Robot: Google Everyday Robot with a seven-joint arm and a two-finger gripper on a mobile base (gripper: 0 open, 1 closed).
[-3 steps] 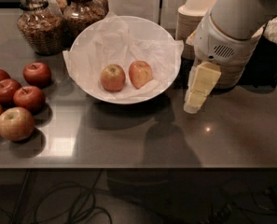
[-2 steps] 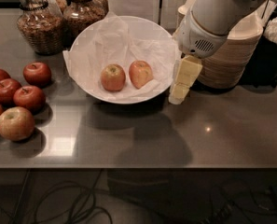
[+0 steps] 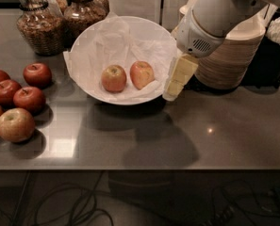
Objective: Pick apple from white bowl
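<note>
The white bowl (image 3: 89,91), lined with crinkled white paper, stands at the middle back of the grey table. Two apples lie in it. The orange-red apple (image 3: 113,78) with a yellow-green patch at its stem is on the left. A paler yellow-pink apple (image 3: 142,74) is to its right. My gripper (image 3: 170,93), cream-coloured, hangs from the white arm and points down and to the left. It is at the bowl's right rim, just right of the paler apple, and holds nothing that I can see.
Several darker red apples (image 3: 30,99) lie on the table at the left, with one paler apple (image 3: 15,125) nearest the front. Glass jars (image 3: 37,27) stand at the back left. Stacked beige bowls (image 3: 231,55) stand behind the arm at the right.
My arm and gripper have moved left, from beside the stacked beige bowls to the white bowl's right rim. The apples have not moved.
</note>
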